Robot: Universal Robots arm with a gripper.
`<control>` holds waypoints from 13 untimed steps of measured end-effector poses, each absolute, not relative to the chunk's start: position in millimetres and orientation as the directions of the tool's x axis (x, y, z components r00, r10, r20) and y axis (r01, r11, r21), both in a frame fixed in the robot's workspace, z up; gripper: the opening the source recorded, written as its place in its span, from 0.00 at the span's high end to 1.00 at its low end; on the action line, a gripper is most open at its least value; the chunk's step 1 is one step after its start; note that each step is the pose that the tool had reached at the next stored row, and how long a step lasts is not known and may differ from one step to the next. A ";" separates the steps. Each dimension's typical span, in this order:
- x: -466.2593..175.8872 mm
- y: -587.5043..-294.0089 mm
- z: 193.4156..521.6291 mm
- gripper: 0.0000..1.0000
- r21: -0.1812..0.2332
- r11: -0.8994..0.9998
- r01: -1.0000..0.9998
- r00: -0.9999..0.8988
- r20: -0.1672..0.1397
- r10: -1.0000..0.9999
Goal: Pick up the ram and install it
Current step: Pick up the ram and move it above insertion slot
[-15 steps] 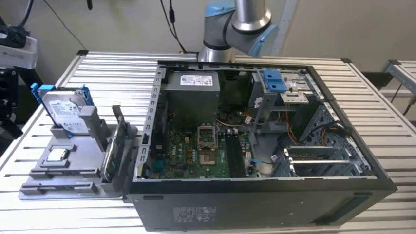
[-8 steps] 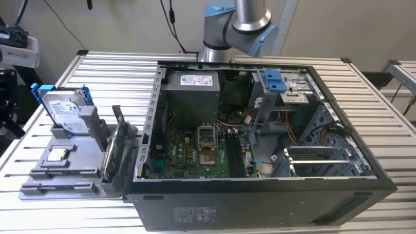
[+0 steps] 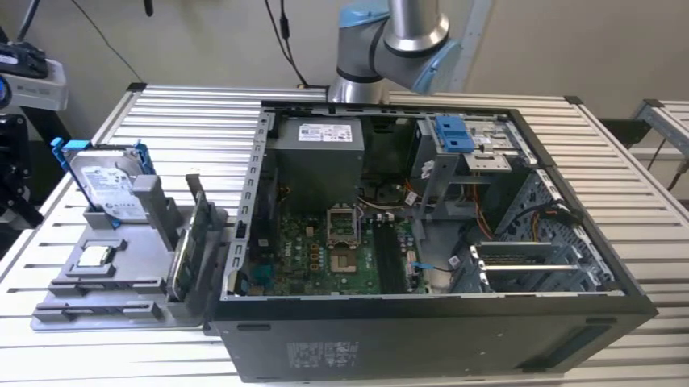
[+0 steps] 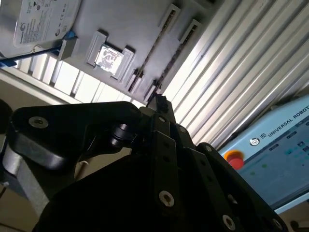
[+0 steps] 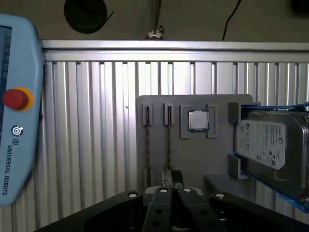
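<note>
My hand [image 5: 172, 178] looks pressed together in the first wrist view: the two fingers meet at one dark tip with nothing pinched between them. The second wrist view gives the same single tip [image 4: 159, 102] from the side. The ram [image 5: 168, 145] stands on its thin edge in a slot of the grey holder plate [image 5: 212, 159], not picked up and apart from my hand. In the first wrist view my fingertip lines up over the ram's end nearest me; I can't tell how high above it I am. A second stick [image 5: 147, 142] sits in the parallel slot just beside it. The ram is between that stick and the processor chip [image 5: 197, 121], which lies flat in its own square pocket. Past the chip, the hard drive [image 5: 270, 145], silver label and blue frame, leans in its cradle on the same plate. The plate rests on the slatted metal surface [image 5: 87, 121], and a pale blue pendant [image 5: 17, 121] with a red button is near the plate's ram side. In the exterior view the plate [image 3: 64, 266] sits on the exterior view's left, touching the open computer case [image 3: 431, 339]. The arm [image 3: 393, 36] rises behind the case.
</note>
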State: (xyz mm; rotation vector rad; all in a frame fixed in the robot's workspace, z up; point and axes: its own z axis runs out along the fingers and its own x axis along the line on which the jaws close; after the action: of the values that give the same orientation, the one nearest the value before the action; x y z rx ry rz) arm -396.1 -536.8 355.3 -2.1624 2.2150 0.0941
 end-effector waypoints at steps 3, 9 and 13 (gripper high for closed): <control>-396.1 -536.8 355.3 0.89 0.012 0.022 -1.000 -0.023 -0.074 -0.997; -396.1 -536.8 355.2 0.89 0.012 0.022 -1.000 -0.023 -0.074 -0.997; -396.1 -536.8 355.2 0.89 0.012 0.022 -1.000 -0.023 -0.074 -0.997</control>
State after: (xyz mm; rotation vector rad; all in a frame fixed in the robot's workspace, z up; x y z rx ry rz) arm -396.1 -536.8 355.2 -2.1644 2.2129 0.0943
